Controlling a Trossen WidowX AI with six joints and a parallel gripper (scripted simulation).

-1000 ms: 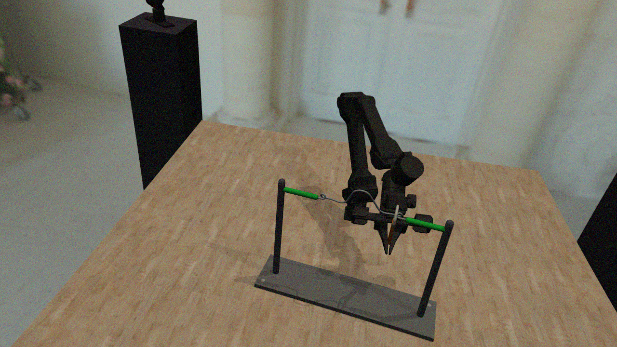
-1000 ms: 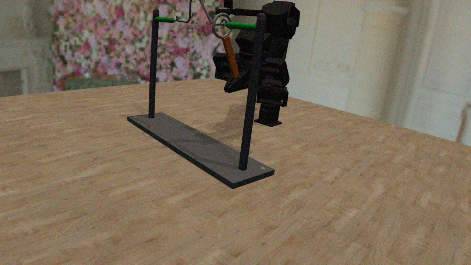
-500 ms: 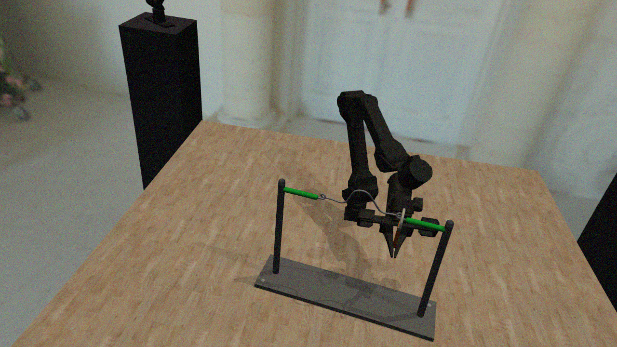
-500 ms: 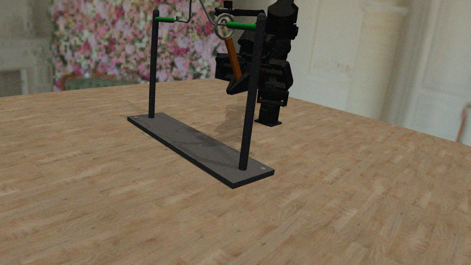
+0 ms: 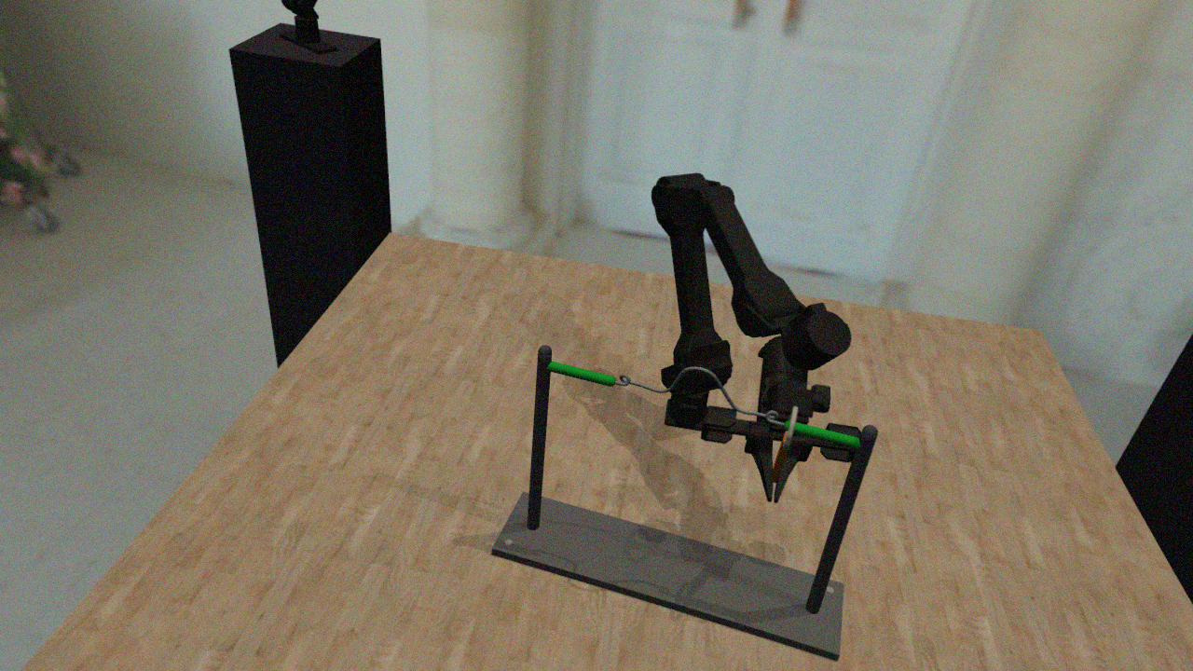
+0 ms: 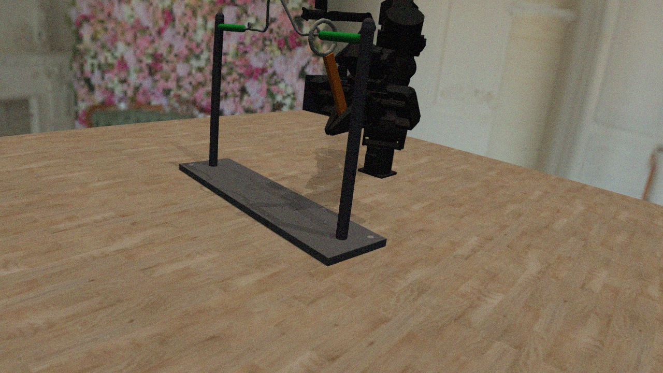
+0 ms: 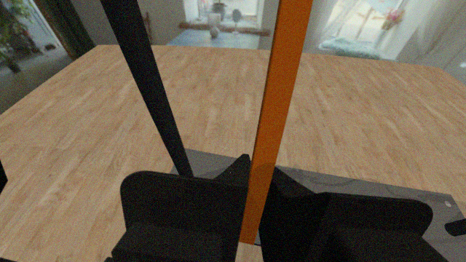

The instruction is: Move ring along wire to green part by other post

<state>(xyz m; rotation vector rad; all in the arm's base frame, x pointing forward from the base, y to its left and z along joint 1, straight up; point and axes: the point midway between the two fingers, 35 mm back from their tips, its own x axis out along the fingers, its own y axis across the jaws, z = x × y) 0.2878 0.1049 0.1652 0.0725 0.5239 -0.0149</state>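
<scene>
Top view: with the end effector (image 5: pixel 774 499) (image 6: pixel 330 131) (image 7: pixel 250 161) clenched on the orange handle (image 5: pixel 780 458) (image 6: pixel 335 83) (image 7: pixel 278 105), ease the ring (image 5: pixel 790 430) (image 6: pixel 311 40), at the green's inner end, toward the post (image 5: pixel 843 521) (image 6: pixel 354 134) nearer the counter's right edge (image 5: pixel 1092 433).

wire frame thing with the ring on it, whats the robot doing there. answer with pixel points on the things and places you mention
The black robot gripper (image 5: pixel 774 492) (image 6: pixel 337 126) (image 7: pixel 250 161) is shut on the flat orange handle (image 5: pixel 780 460) (image 6: pixel 334 83) (image 7: pixel 280 91) of a pale grey ring (image 5: pixel 790 433) (image 6: pixel 311 45). The ring is around the wire at the inner end of one green part (image 5: pixel 826 435) (image 6: pixel 342 36), with that part's dark post beyond it. The other green part (image 5: pixel 582 373) (image 6: pixel 232 27) is across the grey bends. The ring hasn't been let go.
</scene>
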